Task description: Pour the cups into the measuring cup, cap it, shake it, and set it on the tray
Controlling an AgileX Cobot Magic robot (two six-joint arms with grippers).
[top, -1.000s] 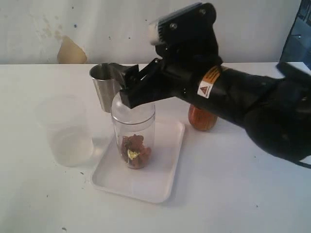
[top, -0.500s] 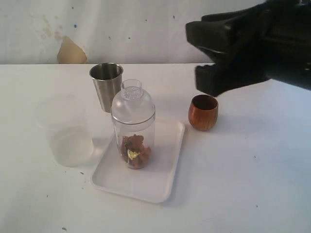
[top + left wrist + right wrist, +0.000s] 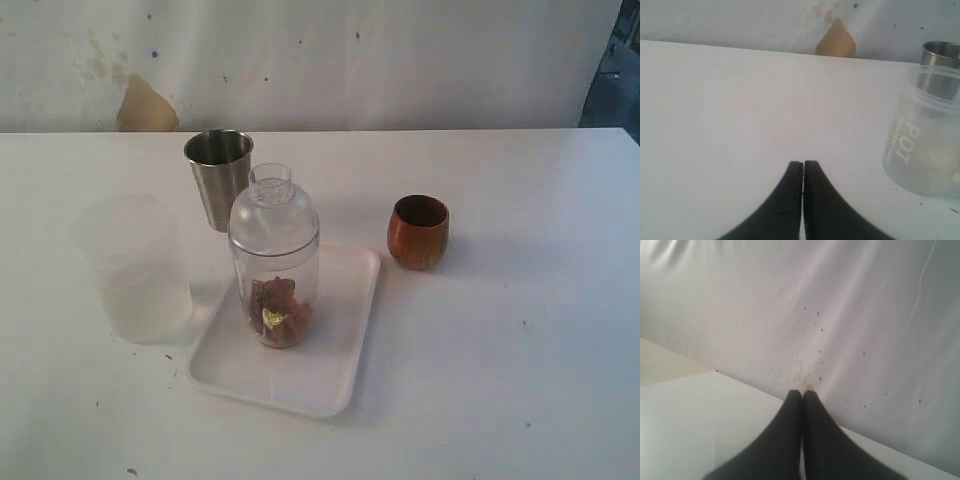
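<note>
The measuring cup stands upright on the tray, long axis vertical, mouth up. It is a clear plastic cylinder capped by a clear domed lid with a short neck. Brown pieces and one gold piece lie at its bottom. The tray is flat, white and rectangular, with rounded corners and a low rim, and rests on the white table.

The tapered brushed-steel tumbler stands upright behind the measuring cup, off the tray. The rounded wooden cup stands right of the tray. A frosted cup stands left of it.

The left pincer has its jaws pressed together and grips nothing. The right pincer is likewise closed and empty.
</note>
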